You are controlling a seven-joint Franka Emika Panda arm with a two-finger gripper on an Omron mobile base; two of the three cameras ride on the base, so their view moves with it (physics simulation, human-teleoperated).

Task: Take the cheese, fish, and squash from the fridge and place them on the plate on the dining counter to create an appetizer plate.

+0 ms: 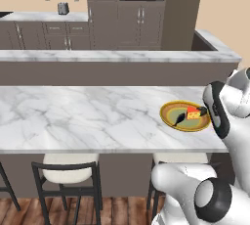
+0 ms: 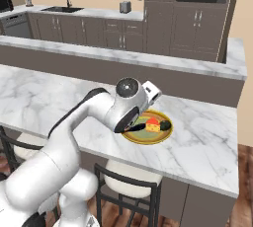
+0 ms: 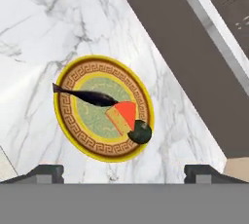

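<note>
You have the gripper spread wide with nothing between its fingertips, looking down from above the plate. The plate, with its yellow-orange rim and olive-green centre, sits flat on the white marble dining counter, near the counter's edge over the stools.

On the plate you can see all three foods. The fish lies across the plate's centre, its tail reaching over the rim. The cheese rests on the plate touching the fish's head end, red side turned toward the raised ledge. The squash sits at the plate's rim, pressed against the cheese on the side away from the fish.

From the right base view, the arm's white wrist hangs over the plate's left side and hides part of it.
</note>
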